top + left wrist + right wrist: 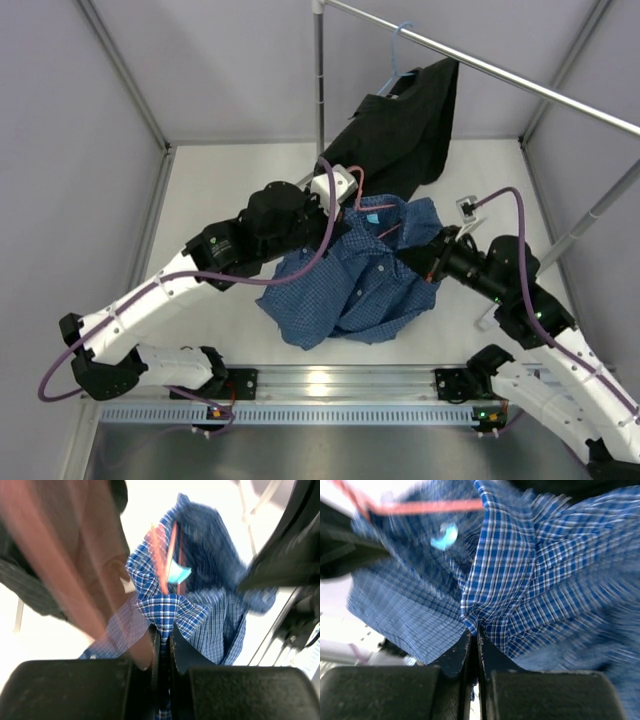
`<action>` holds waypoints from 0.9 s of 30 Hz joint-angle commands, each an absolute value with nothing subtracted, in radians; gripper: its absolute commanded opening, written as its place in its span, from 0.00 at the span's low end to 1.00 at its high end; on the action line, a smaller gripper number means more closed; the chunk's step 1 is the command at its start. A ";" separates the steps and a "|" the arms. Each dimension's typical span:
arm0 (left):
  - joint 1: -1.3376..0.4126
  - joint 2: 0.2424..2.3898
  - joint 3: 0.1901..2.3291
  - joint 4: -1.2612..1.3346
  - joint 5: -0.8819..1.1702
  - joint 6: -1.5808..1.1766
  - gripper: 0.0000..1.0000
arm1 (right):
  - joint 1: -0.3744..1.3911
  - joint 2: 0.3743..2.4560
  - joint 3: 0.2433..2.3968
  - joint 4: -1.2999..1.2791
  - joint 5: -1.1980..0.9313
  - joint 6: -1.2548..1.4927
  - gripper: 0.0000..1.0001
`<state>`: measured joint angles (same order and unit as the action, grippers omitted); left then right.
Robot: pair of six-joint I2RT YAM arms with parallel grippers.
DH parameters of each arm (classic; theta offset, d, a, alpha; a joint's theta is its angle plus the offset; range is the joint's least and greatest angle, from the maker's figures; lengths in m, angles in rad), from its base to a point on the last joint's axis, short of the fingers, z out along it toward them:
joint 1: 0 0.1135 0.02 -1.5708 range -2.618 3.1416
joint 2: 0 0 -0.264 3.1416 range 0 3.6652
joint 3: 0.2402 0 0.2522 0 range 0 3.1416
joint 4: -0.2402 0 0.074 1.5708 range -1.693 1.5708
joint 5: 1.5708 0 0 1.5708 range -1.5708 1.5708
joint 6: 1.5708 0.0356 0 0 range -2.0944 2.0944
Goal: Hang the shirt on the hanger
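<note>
The blue checked shirt (360, 275) hangs bunched above the table's middle, held up from both sides. My left gripper (340, 205) is shut on a fold of the shirt (167, 607) near the collar. From the right, my right gripper (425, 250) is shut on another fold of the shirt (515, 580). The thin pink hanger (375, 210) pokes out of the collar opening, and its wires (165, 560) run down inside the neck beside a light blue label (178, 573). One hanger bar (430, 507) crosses the top of the right wrist view.
A black shirt (405, 130) hangs on a light blue hanger (398, 50) from a metal rail (500, 70) at the back right. The rail's upright pole (319, 80) stands behind the left gripper. Grey walls close in the white table (220, 190).
</note>
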<state>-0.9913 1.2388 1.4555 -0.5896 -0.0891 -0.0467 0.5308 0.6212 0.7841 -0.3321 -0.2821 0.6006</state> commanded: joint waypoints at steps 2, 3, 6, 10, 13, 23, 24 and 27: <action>-0.980 1.209 1.496 -0.414 -0.057 -0.135 0.00 | 0.728 0.592 0.721 -0.127 -0.167 0.694 0.00; -0.974 1.207 1.488 -0.399 -0.025 -0.137 0.00 | 0.751 0.598 0.721 -0.132 -0.123 0.681 0.01; -0.954 1.192 1.480 -0.382 -0.018 -0.178 0.00 | 0.785 0.627 0.742 -0.195 -0.089 0.628 0.01; -0.870 1.095 1.385 -0.286 -0.017 -0.242 0.00 | 0.785 0.626 0.723 -0.261 -0.045 0.583 0.05; -0.845 1.063 1.336 -0.258 0.142 -0.166 0.00 | 0.785 0.585 0.735 -0.275 -0.110 0.549 0.49; -0.845 1.002 1.134 -0.206 0.676 0.046 0.00 | 0.785 0.579 1.166 -0.617 -0.222 0.292 0.62; -0.845 1.003 1.134 -0.206 0.707 0.051 0.00 | 0.785 0.604 1.187 -0.621 -0.257 0.279 0.62; -0.845 1.017 1.149 -0.207 0.784 0.045 0.00 | 0.785 0.707 1.258 -0.614 -0.403 0.232 0.64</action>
